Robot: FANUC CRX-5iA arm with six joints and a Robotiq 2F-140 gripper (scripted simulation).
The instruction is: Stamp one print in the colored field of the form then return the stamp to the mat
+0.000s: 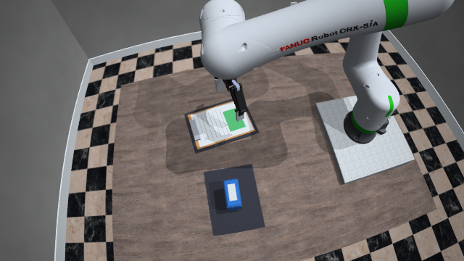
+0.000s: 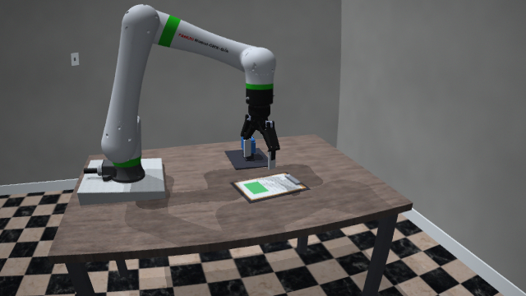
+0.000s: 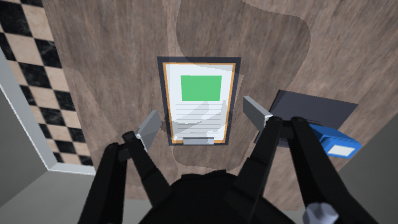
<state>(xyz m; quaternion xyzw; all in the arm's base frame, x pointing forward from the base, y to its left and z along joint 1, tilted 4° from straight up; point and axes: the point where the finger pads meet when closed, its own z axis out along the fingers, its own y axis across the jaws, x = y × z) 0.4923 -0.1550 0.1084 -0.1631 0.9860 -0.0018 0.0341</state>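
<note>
The blue stamp [image 1: 232, 193] with a white top label stands upright at the middle of the dark mat [image 1: 233, 199], apart from the gripper. It also shows in the exterior view [image 2: 247, 147] and at the right edge of the wrist view [image 3: 334, 145]. The form [image 1: 221, 125] lies on a clipboard, and its green field [image 1: 233, 119] bears no mark. My gripper [image 2: 259, 158] is open and empty, hovering well above the table, over the form. In the wrist view the form [image 3: 199, 100] lies between the spread fingertips.
The arm's base [image 1: 362, 138] stands on a white plate at the right side of the table. The clipboard's grey clip [image 3: 199, 141] is at the form's end away from the green field. The arm's upper link hangs over the table's far side.
</note>
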